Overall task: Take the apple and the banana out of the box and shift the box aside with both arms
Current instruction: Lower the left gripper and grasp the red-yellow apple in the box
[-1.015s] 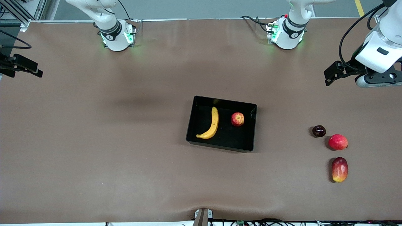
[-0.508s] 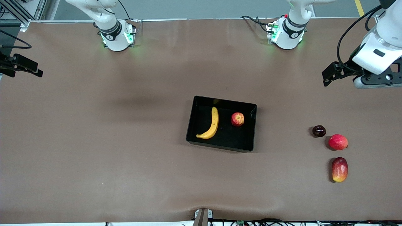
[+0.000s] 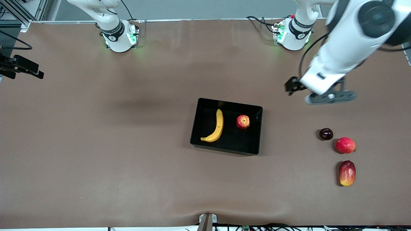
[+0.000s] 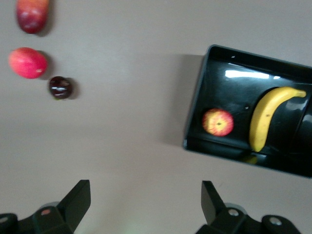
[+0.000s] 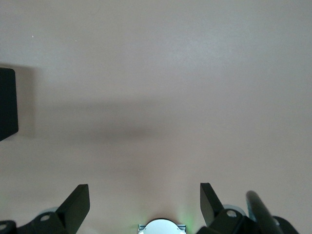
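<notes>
Lighting is even and moderately bright, from overhead. Shadows on the table are soft; a broad faint one lies toward the right arm's end from the box. White glare streaks the box floor in the left wrist view. That view is slightly blurred; the front view is sharp.

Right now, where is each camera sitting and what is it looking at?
Front view: high up across the table, facing both arm bases; it shows the box, banana, apple and the left gripper above bare table.
Left wrist view: on the left arm's wrist, looking down past its open left gripper at the box and fruits.
Right wrist view: on the right arm's wrist, looking down past its open right gripper at bare table and a box corner.
Shared: all three show the box.
</notes>
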